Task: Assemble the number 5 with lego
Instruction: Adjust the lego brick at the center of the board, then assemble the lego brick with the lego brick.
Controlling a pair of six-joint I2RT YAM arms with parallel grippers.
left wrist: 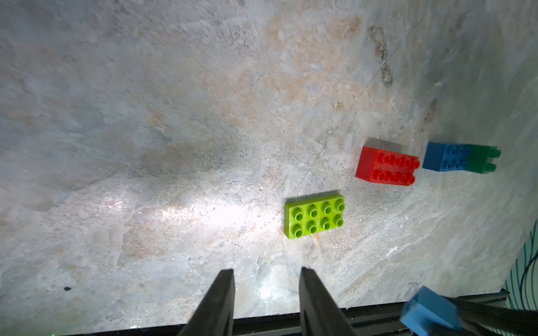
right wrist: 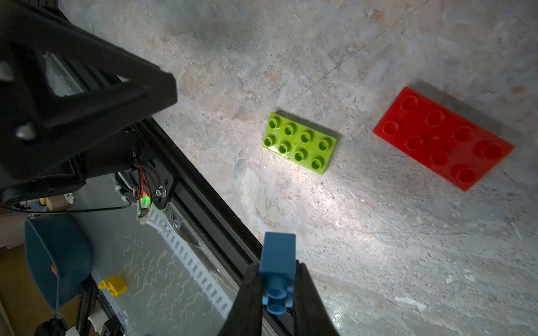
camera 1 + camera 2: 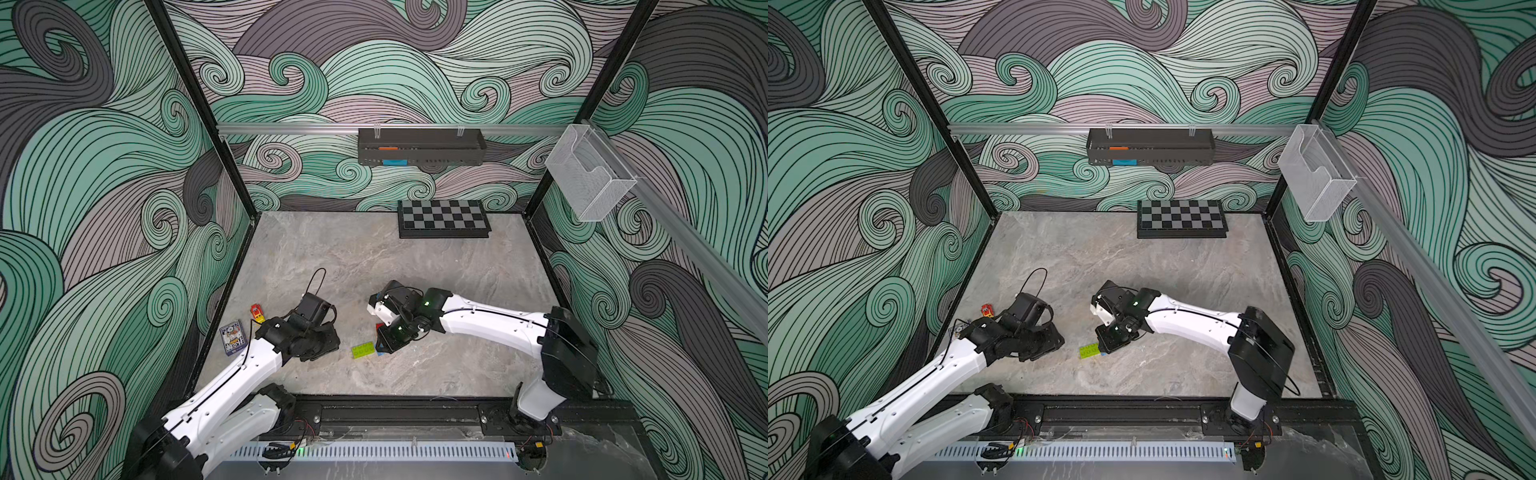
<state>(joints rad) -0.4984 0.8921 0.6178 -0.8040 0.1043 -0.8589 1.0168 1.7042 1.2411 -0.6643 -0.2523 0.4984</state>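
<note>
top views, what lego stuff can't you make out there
- Red brick: only a sliver, under the right arm.
- Light blue brick: a sliver below the right tool.
- Dark blue brick and dark green brick: hidden in both top views.
- Lime green brick: studs too small.

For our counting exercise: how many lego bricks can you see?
5: lime green brick, red brick beside it, dark blue brick joined to dark green brick, light blue brick in right pincer.

Both top views are evenly lit and fairly sharp, with soft shadows under the arms. Both wrist views show a bright glare patch on the stone tabletop (image 1: 221,215) at centre, dim vignetted corners and curved edge distortion. The light blue brick (image 1: 431,312) blurs at lower right.
</note>
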